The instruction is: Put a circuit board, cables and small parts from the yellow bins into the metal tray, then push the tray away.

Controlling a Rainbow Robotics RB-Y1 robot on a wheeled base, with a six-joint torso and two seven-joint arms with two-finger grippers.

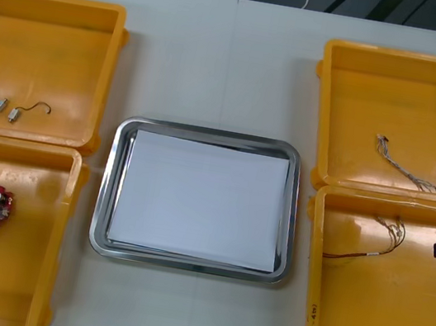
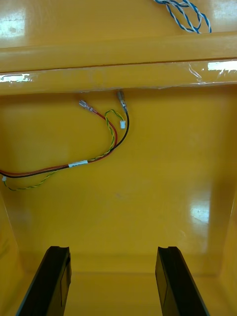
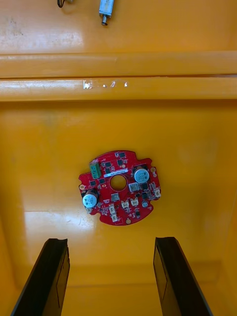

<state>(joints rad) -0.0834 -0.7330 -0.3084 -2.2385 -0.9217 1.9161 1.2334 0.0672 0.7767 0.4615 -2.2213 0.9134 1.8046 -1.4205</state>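
Red circuit board [image 3: 120,186] in the nearer yellow bin [image 1: 3,294] left of the metal tray [image 1: 206,133] looks stiff, light, fragile, best gripped by its rim, with the left gripper [image 3: 109,242] spread empty over it; right of the tray, a limp red and yellow cable [image 2: 98,158] lies ahead of the right gripper [image 2: 112,249], also spread empty.

Left hand [image 3: 111,242] stands spread before the circuit board [image 3: 118,186].
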